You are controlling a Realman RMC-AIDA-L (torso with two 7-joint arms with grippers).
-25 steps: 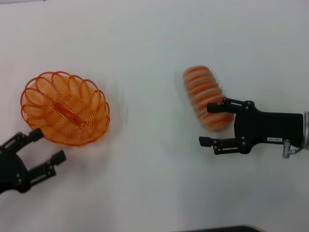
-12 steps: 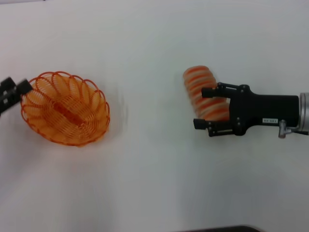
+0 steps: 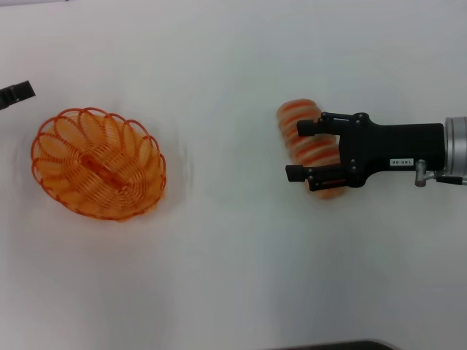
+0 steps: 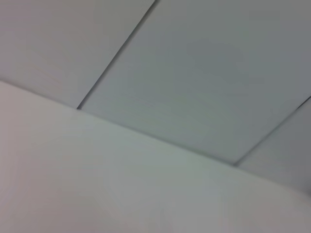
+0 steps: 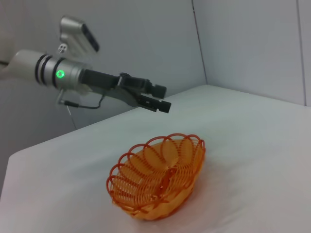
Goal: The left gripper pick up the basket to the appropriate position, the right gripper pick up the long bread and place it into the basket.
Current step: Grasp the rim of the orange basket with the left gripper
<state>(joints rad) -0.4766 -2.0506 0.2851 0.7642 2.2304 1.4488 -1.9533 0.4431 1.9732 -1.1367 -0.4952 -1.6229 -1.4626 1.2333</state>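
Note:
The orange wire basket (image 3: 98,164) stands upright on the white table at the left and is empty; it also shows in the right wrist view (image 5: 158,177). The left gripper (image 3: 16,93) shows only as a black tip at the left edge, beyond the basket. In the right wrist view the left gripper (image 5: 159,98) hovers above the basket's far side with its fingertips apart and empty. The striped long bread (image 3: 312,149) lies on the table at the right. The right gripper (image 3: 298,152) is open, with one finger on each side of the bread's middle.
The white table (image 3: 219,277) lies between the basket and the bread. A dark edge (image 3: 328,345) shows at the front of the table. The left wrist view shows only the table surface (image 4: 97,184) and a panelled wall (image 4: 204,63).
The left gripper swung from the basket's near left side to its far left, mostly leaving the head view. The right gripper moved left and farther, so its open fingers now straddle the bread.

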